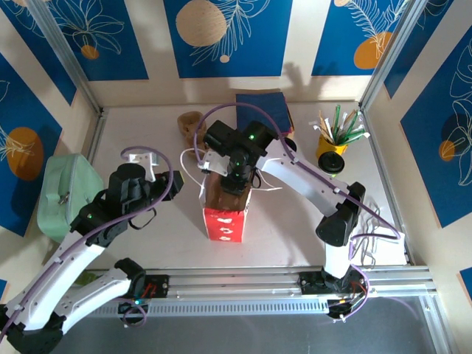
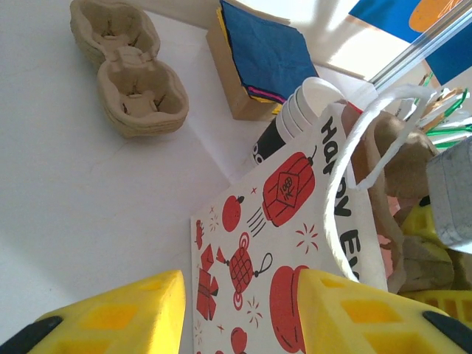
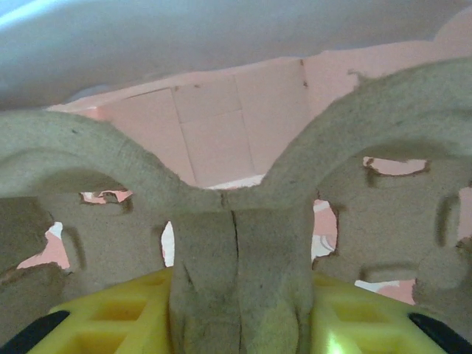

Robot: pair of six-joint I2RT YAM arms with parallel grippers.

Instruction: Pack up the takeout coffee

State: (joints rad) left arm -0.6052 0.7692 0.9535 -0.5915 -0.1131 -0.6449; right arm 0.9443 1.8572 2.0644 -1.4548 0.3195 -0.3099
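A paper bag printed with red lanterns stands open at the table's middle. My right gripper reaches down into its mouth. In the right wrist view it is shut on the central ridge of a grey pulp cup carrier, with the bag's pink inside behind it. My left gripper hovers just left of the bag. Its yellow fingers stand apart with nothing between them, and the bag's printed side lies beyond the gap. The takeout coffee stands back right.
A stack of pulp carriers and a box of blue napkins sit behind the bag. A stack of white cups leans beside it. A yellow cup of stirrers stands back right, and a mint-green bag lies at the left edge.
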